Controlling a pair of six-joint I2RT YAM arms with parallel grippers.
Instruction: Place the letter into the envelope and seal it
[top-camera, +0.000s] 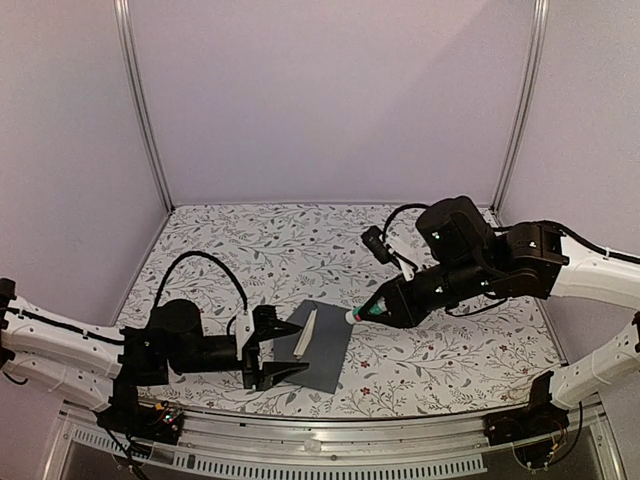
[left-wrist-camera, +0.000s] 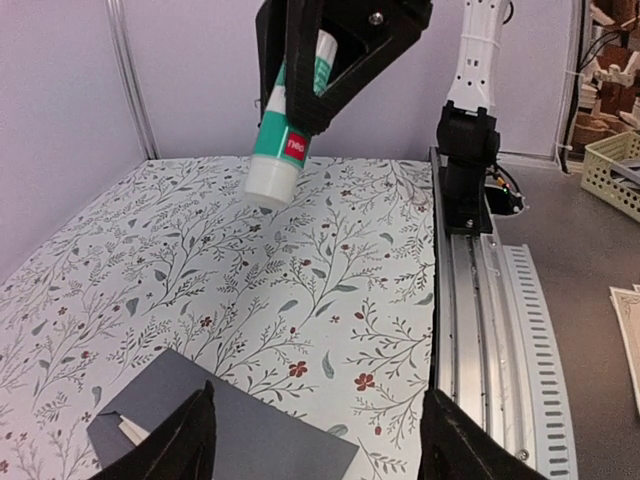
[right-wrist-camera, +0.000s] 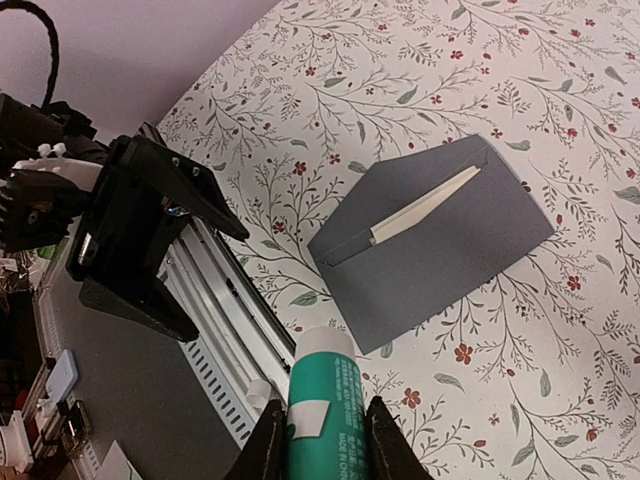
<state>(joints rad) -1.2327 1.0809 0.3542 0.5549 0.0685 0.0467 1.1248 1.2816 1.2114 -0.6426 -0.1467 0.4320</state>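
Envelope (top-camera: 325, 350) lies flat on the table (top-camera: 450, 365), near the front edge and just ahead of the left arm. We see the letter (top-camera: 309, 328) only as a thin tan strip along the flap line. The rest is hidden inside the grey paper.

Left pincer (top-camera: 300, 348): jaws spread wide with nothing between them, set over the envelope's left end. The fingers do not touch the paper.

Right pincer (right-wrist-camera: 322, 445): pressed onto a teal and white tube (right-wrist-camera: 322, 385). It holds the tube tilted, white end down, above the table just right of the envelope. The tube is clear of the paper.

Writing on the tube:
- In the right wrist view, a line of white print runs lengthwise on the teal body. We read "MADE IN"; the rest is too small.
- In the left wrist view, there is a small red patch with white letters, upside down. We cannot read it.

The cloth is printed with leaf sprigs and small red flowers.
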